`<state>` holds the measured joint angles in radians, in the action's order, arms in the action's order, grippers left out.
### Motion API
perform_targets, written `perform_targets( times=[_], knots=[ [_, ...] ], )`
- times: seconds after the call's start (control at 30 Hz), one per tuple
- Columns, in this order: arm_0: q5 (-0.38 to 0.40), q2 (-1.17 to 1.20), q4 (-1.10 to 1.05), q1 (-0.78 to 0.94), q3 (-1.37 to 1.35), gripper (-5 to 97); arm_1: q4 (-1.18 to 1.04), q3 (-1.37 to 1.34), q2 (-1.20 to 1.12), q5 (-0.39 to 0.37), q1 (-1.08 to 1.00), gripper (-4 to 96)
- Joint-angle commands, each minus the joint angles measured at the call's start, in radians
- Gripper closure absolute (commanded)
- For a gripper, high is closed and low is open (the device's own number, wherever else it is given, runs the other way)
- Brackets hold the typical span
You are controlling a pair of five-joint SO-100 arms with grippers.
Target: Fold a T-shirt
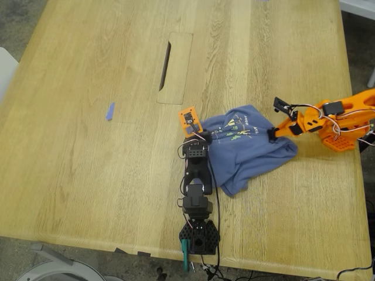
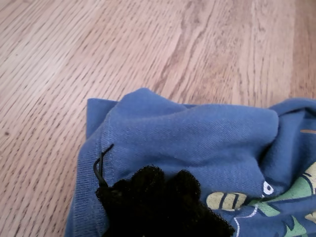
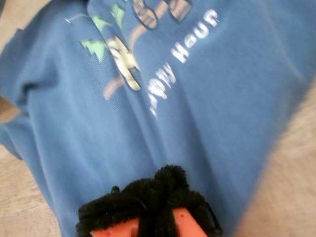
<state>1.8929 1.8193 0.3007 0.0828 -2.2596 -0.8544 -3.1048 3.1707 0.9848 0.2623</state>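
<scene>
T-shirt (image 1: pixel 249 149) crumpled between end effectors; first (image 1: pixel 205 136) and second (image 1: pixel 272 133) touching it, grip unclear.

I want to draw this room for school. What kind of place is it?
Probably a workshop or robot lab, though little of the room shows. A big wooden table with a cable slot carries two small robot arms, one black and one orange, working on a blue T-shirt.

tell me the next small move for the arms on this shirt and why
Probably lift and draw both grippers apart to spread it. The T-shirt lies bunched in a heap on the table, with my first gripper at one edge and my second gripper at another. It cannot be folded cleanly until it is flat.
</scene>
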Motion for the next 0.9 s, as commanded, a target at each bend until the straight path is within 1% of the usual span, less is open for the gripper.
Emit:
perform_targets(
  times=[0.0,0.1,0.23,0.33,0.47,0.63,0.87],
  knots=[
    [0.015,0.064,0.014,0.087,0.006,90,-0.118,0.0,0.107,0.003,-0.026,91.2],
    [0.015,0.107,0.046,0.112,0.006,90,-0.121,0.043,0.069,0.012,-0.06,91.2],
    [0.008,0.21,0.141,0.146,0.006,90,-0.143,0.124,0.008,0.04,-0.129,91.2],
    [-0.005,0.311,0.236,0.156,0.008,87,-0.121,0.209,-0.058,0.06,-0.195,91.2],
    [-0.011,0.426,0.311,0.147,0.011,87,-0.061,0.356,-0.184,0.092,-0.255,91.3],
    [-0.014,0.459,0.379,0.021,0.106,87,0.072,0.586,-0.431,0.13,-0.244,91.3],
    [-0.025,0.291,0.344,-0.229,0.259,87,0.41,0.801,-0.841,0.173,-0.173,91.3]
  ],
)
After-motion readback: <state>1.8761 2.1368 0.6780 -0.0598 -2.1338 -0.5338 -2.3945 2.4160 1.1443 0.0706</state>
